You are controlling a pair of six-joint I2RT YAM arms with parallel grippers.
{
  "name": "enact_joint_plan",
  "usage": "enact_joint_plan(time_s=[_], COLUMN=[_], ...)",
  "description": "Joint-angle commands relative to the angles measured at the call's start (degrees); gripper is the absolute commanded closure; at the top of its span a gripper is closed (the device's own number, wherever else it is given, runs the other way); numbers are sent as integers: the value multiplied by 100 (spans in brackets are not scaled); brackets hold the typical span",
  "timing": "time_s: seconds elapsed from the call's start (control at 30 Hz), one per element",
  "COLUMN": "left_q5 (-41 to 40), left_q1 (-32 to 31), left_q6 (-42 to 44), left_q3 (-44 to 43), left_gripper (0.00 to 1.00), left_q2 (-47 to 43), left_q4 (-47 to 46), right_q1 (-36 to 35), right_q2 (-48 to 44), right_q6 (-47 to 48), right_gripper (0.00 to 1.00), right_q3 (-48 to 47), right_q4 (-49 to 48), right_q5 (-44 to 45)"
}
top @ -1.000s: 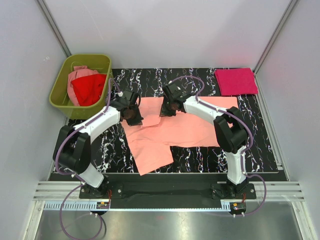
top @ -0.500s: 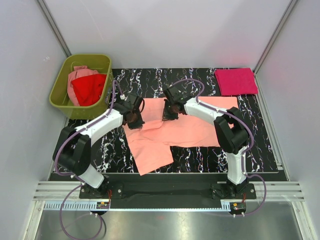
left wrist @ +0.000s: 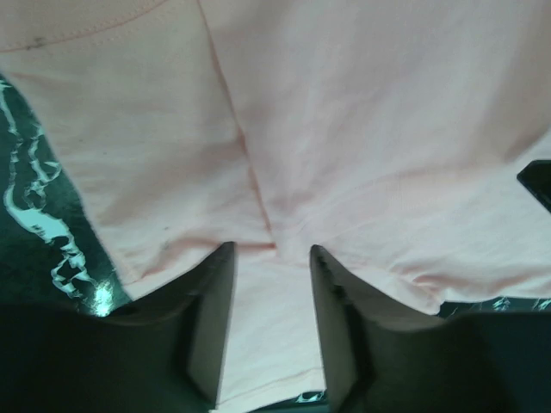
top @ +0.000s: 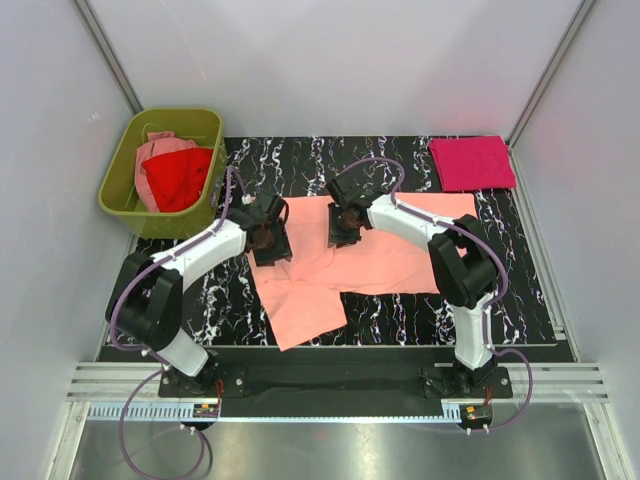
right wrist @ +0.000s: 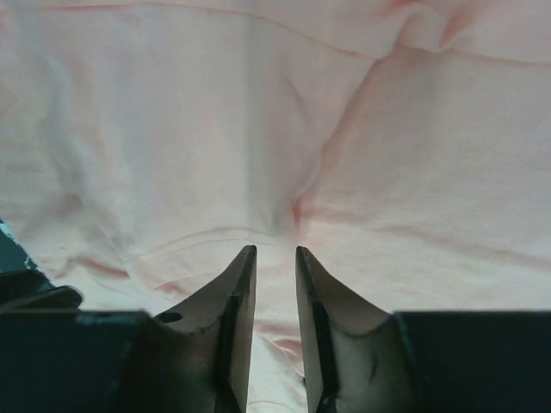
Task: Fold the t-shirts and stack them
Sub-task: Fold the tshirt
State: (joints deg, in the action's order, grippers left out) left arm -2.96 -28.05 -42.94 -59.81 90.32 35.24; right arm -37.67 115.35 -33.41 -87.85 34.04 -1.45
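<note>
A salmon-peach t-shirt lies spread on the black marbled mat, one part folded down toward the near left. My left gripper rests low over its left edge. In the left wrist view that gripper stands open, with the flat cloth showing in the gap. My right gripper sits on the shirt's upper middle. In its own view it is open a little over wrinkled cloth. A folded magenta-pink t-shirt lies at the far right corner.
An olive-green bin stands at the far left, on the mat, holding a red t-shirt and a dusty pink one. The mat ends at grey walls on both sides.
Both grippers were shut on the salmon shirt's edge and have opened, letting the cloth go. They shifted slightly toward the near side and the cloth settled flatter.
</note>
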Motion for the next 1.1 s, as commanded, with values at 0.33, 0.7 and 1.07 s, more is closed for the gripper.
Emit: enact_joint_plan(time_s=[0.33, 0.7, 1.07], left_q5=[-205, -758, -1260], left_q1=[898, 1170, 1320], left_q6=[1314, 1542, 1999], left_q3=[-2420, -4029, -5496], left_gripper=[50, 55, 52], left_q2=[1258, 3280, 4239], left_q4=[211, 720, 1002], right_q1=[1480, 2922, 4004], right_q2=[-470, 171, 462], right_q6=[388, 704, 809], right_gripper=[64, 69, 71], right_q3=[-136, -206, 23], right_q4=[234, 331, 393], right_q5=[180, 1075, 2210])
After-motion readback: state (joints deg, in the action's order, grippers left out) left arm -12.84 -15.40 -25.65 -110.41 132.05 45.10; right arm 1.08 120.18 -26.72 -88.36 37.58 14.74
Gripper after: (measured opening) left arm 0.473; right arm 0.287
